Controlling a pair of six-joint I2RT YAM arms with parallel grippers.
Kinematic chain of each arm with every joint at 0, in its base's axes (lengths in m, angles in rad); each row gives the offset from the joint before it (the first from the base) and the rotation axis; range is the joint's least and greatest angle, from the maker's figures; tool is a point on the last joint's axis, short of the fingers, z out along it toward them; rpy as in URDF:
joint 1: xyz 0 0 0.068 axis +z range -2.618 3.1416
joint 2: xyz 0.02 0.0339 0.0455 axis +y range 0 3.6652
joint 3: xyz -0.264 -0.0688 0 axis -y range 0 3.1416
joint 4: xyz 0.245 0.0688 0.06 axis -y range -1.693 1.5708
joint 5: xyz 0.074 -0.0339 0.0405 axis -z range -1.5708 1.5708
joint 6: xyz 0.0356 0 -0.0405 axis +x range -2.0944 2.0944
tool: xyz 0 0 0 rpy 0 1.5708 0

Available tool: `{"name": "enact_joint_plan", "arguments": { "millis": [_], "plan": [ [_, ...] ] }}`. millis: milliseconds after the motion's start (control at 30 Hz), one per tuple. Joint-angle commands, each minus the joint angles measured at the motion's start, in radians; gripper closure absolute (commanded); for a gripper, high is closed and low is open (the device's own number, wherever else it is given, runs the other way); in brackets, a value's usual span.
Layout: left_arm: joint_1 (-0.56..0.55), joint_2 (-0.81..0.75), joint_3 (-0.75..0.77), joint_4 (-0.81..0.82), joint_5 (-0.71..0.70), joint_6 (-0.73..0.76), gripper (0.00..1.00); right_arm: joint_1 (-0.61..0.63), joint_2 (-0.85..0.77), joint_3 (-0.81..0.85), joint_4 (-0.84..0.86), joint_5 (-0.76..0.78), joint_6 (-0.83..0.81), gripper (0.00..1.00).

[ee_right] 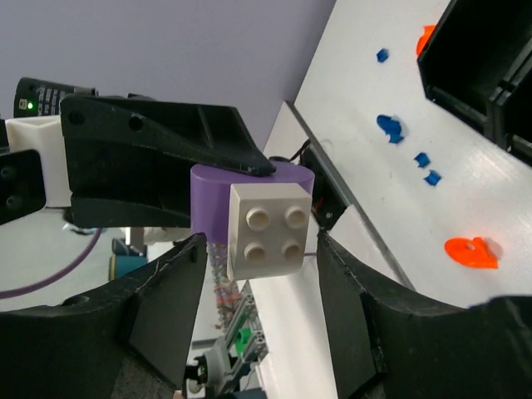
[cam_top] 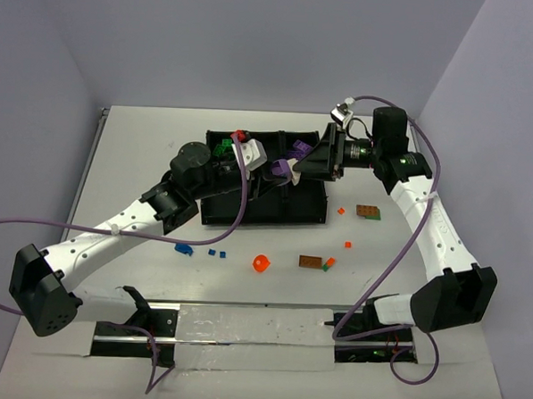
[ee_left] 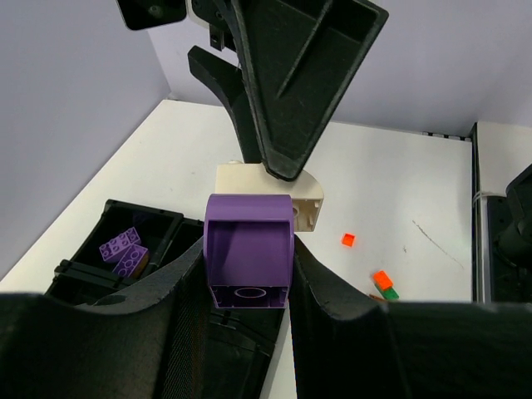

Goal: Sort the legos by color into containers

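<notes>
The left claw (ee_left: 249, 249) pinches a purple piece (ee_left: 248, 229) of smooth, glossy plastic. It is boxy with rounded corners, and a hollow tube shows in its open underside. Joined to its far end is a cream brick (ee_right: 268, 231), square, with four round studs set two by two. The right claw (ee_right: 259, 243) straddles this pair with one matte black finger on each side; whether it presses on them I cannot tell. In the top view the joined pieces sit over the 3 o'clock half of the tray (cam_top: 275, 214).

The tray is shallow black plastic with thin divider walls. Two purple studded bricks (ee_left: 123, 249) lie in one compartment, and green bits (cam_top: 223, 148) lie in the one toward 10 o'clock.

On the white surface (cam_top: 135, 157), at 6 o'clock of the tray, lie blue bits (cam_top: 183, 248), an orange rounded piece (cam_top: 260, 264) and a flat brown plate (cam_top: 311, 262). Another brown plate (cam_top: 368, 211) sits at 4 o'clock.
</notes>
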Motion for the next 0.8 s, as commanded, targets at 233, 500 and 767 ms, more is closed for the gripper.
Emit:
{"name": "enact_joint_plan", "arguments": {
  "millis": [233, 500, 767],
  "plan": [
    [-0.004, -0.020, -0.001, 0.063, 0.022, 0.037, 1.00, 0.028, 0.032, -0.053, 0.209, -0.166, 0.109, 0.42],
    [-0.009, -0.028, -0.015, 0.051, 0.007, 0.054, 1.00, 0.039, 0.050, -0.069, 0.346, -0.183, 0.243, 0.97],
    [0.044, -0.093, -0.073, 0.004, -0.033, 0.023, 1.00, -0.035, 0.093, -0.045, 0.331, -0.166, 0.232, 1.00]
  ]
}}
